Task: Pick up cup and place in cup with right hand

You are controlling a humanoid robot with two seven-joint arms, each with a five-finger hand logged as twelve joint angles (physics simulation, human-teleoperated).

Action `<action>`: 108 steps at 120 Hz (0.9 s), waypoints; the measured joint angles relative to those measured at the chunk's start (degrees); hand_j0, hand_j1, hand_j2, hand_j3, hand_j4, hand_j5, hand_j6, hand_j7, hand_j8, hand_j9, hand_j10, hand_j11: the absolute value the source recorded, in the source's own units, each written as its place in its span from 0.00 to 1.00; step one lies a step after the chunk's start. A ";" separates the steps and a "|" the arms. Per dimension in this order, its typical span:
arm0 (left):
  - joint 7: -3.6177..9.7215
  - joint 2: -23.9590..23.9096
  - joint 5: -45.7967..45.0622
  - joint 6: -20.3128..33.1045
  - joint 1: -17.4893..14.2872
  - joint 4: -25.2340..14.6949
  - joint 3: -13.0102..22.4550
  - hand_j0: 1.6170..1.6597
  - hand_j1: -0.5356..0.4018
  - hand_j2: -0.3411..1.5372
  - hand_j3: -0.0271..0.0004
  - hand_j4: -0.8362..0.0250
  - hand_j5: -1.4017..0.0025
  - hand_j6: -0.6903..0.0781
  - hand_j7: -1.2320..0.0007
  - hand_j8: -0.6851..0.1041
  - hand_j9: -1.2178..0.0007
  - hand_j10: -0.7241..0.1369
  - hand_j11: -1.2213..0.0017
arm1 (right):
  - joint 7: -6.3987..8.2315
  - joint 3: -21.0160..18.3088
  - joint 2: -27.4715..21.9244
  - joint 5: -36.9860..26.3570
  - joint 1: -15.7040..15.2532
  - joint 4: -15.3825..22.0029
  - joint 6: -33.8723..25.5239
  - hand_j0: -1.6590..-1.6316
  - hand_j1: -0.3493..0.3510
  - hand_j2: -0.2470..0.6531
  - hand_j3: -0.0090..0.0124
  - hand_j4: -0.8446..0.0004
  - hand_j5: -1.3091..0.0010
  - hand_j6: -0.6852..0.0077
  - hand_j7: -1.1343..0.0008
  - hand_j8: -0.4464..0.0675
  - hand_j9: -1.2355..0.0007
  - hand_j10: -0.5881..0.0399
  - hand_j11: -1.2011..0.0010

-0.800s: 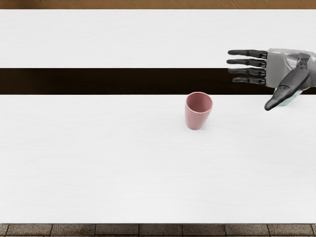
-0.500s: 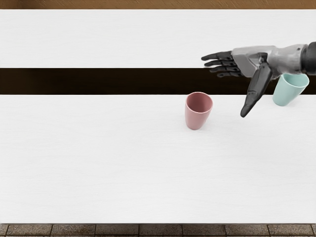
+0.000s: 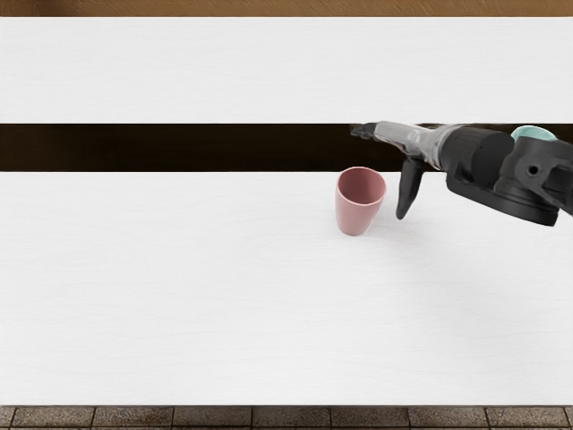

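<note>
You are holding nothing with your right hand (image 3: 407,139), its thumb parted from the relaxed fingers near the upright pink cup (image 3: 356,215). The mint-green cup (image 3: 534,133) is standing apart, partly hidden; lifting and nesting are both remaining.

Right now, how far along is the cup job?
Done: nothing yet that I can see. The pink cup is upright and empty, and the mint cup is apart from it, mostly hidden by the right arm.
In hand: no cup. The right hand is open near the pink cup, probably lining up a grasp.
Left: grasp one cup, lift it, set it inside the other.
</note>
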 joint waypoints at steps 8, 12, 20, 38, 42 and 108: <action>0.00 0.00 0.00 0.00 0.00 0.00 0.00 0.96 0.94 0.18 0.99 0.97 1.00 0.90 1.00 0.87 1.00 0.84 1.00 | -0.03 -1.51 1.18 -0.66 -0.05 -0.05 -1.15 0.04 0.23 0.25 0.42 0.84 0.87 0.79 0.85 0.60 0.86 0.72 0.85; 0.00 0.00 0.00 0.00 0.00 0.00 0.00 0.96 0.94 0.18 0.99 0.97 1.00 0.90 1.00 0.87 1.00 0.84 1.00 | -0.04 -1.97 1.79 -0.88 -0.21 -0.04 -1.56 0.04 0.25 0.24 0.42 0.82 0.85 0.77 0.83 0.58 0.85 0.70 0.84; 0.00 0.00 0.00 0.00 0.00 0.00 0.00 0.96 0.94 0.18 0.99 0.97 1.00 0.90 1.00 0.87 1.00 0.84 1.00 | -0.05 -2.59 2.95 -1.20 -0.73 -0.02 -2.29 0.04 0.28 0.24 0.42 0.80 0.83 0.74 0.81 0.54 0.82 0.67 0.82; 0.00 0.00 0.00 0.00 0.00 0.00 0.00 0.96 0.94 0.18 0.99 0.97 1.00 0.90 1.00 0.87 1.00 0.84 1.00 | -0.06 -4.29 4.10 -1.98 -1.28 -0.02 -5.20 0.04 0.39 0.23 0.42 0.73 0.77 0.65 0.74 0.42 0.76 0.57 0.75; 0.00 0.00 0.00 0.00 0.00 0.00 0.00 0.96 0.94 0.18 0.99 0.97 1.00 0.90 1.00 0.87 1.00 0.84 1.00 | -0.06 -4.47 4.22 -2.07 -1.33 -0.03 -5.90 0.04 0.42 0.22 0.42 0.71 0.76 0.63 0.72 0.39 0.74 0.54 0.73; 0.00 0.00 0.00 0.00 0.00 0.00 0.00 0.96 0.94 0.18 0.99 0.97 1.00 0.90 1.00 0.87 1.00 0.84 1.00 | -0.06 -2.41 3.85 -1.60 -1.31 0.28 -4.66 0.10 0.60 0.26 0.43 0.51 0.58 0.51 0.52 0.27 0.56 0.28 0.54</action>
